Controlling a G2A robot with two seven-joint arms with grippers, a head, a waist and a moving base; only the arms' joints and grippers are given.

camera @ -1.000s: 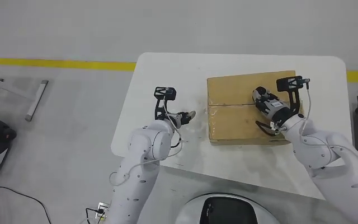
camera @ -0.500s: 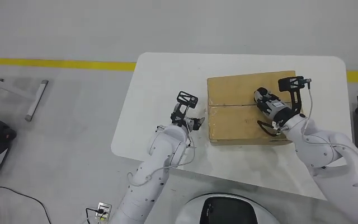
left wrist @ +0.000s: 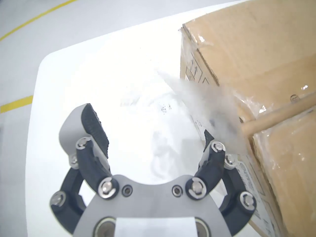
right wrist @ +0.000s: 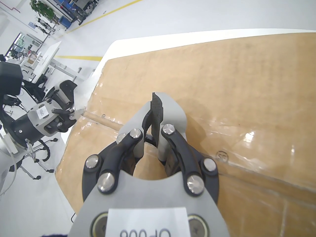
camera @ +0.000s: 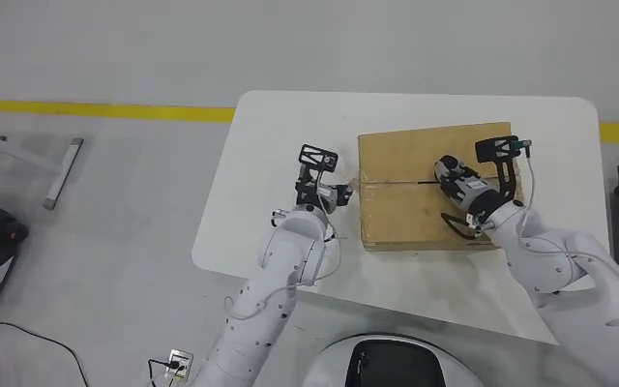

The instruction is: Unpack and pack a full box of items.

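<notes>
Cardboard, taped shut: the box (camera: pixel 430 189) sat on the right half of a white table (camera: pixel 290 126), both top flaps meeting at a centre seam (camera: pixel 406 182) under glossy clear tape. At the seam's end facing the left arm, a loose strip of that tape (left wrist: pixel 207 99) stood out from the box wall.

The left gripper (left wrist: pixel 150 127) was just beside that wall, low over the tabletop, its fingers spread wide and pinching nothing. The strip hung close to one finger, though contact could not be made out. The right gripper (right wrist: pixel 155 104) hovered over the box top near the seam, its fingers pressed together and empty.

Judging by the task, the box was likely full and heavy, its walls stiff enough to stay put under a pull. The tape looked thin, limp and sticky, and the taped top slick. The free strip at the seam's end seemed the best place to take hold, with the other gripper bearing down on a flap. A yellow line (camera: pixel 116 110) crossed the floor beyond the table.
</notes>
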